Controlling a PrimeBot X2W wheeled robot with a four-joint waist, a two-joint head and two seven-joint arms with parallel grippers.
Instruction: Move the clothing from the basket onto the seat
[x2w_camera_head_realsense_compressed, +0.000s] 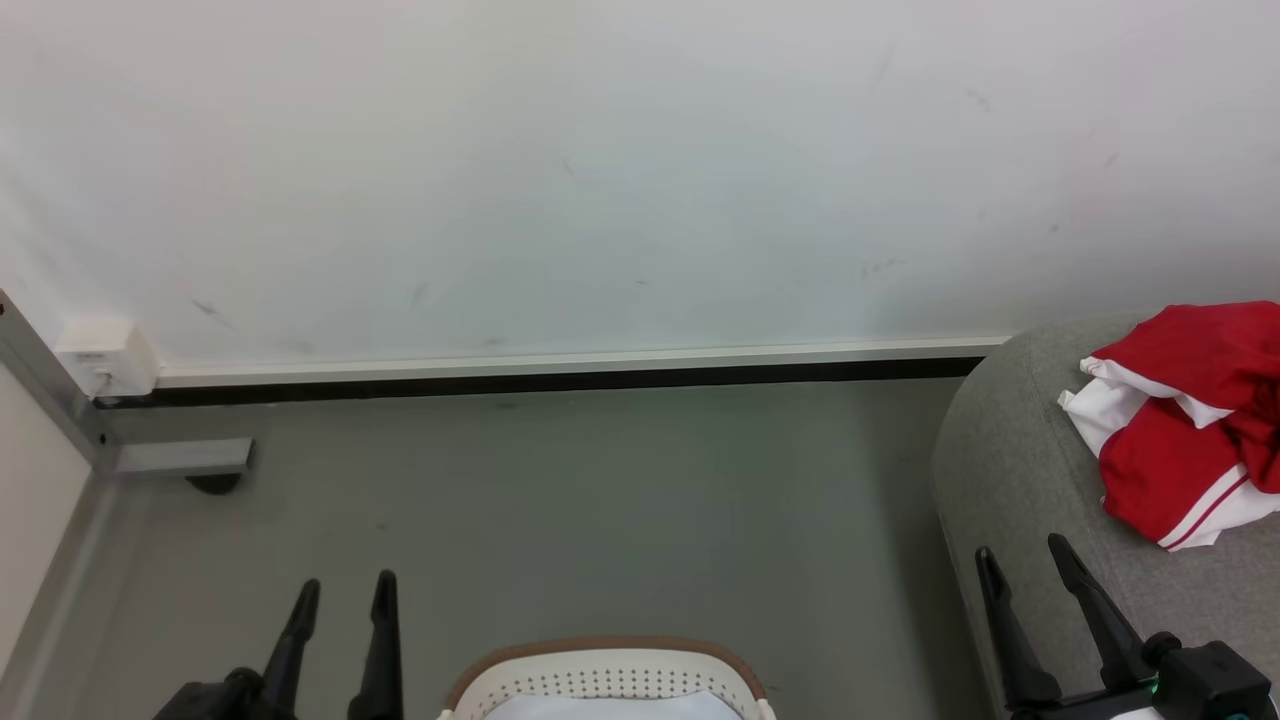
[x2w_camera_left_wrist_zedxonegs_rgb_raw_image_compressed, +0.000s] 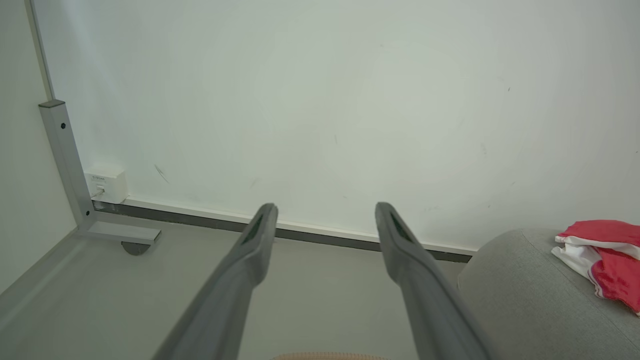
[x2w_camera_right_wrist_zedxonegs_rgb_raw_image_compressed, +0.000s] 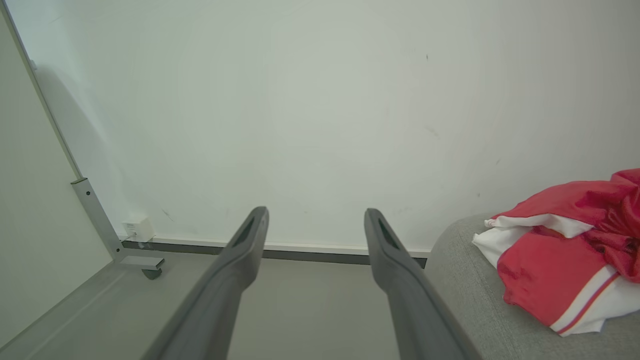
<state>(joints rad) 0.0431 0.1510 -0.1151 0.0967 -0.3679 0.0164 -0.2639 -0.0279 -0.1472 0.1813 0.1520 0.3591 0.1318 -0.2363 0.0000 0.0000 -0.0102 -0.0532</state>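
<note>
Both the left gripper (x2w_camera_head_realsense_compressed: 347, 582) at seven o'clock and the right gripper (x2w_camera_head_realsense_compressed: 1022, 548) at five stand empty with fingers parted, while the red-and-white garment (x2w_camera_head_realsense_compressed: 1190, 420) lies bunched on the grey seat (x2w_camera_head_realsense_compressed: 1010, 470) at three, outside the basket (x2w_camera_head_realsense_compressed: 600, 648) at six, so the move looks finished.

All three views toward wall (x2w_camera_head_realsense_compressed: 600, 180), seat (x2w_camera_head_realsense_compressed: 1010, 480) shared

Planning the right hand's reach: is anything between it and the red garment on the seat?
Nothing visible does. Bare grey seat fabric is all that lies between the open right hand and the clothing.
</note>
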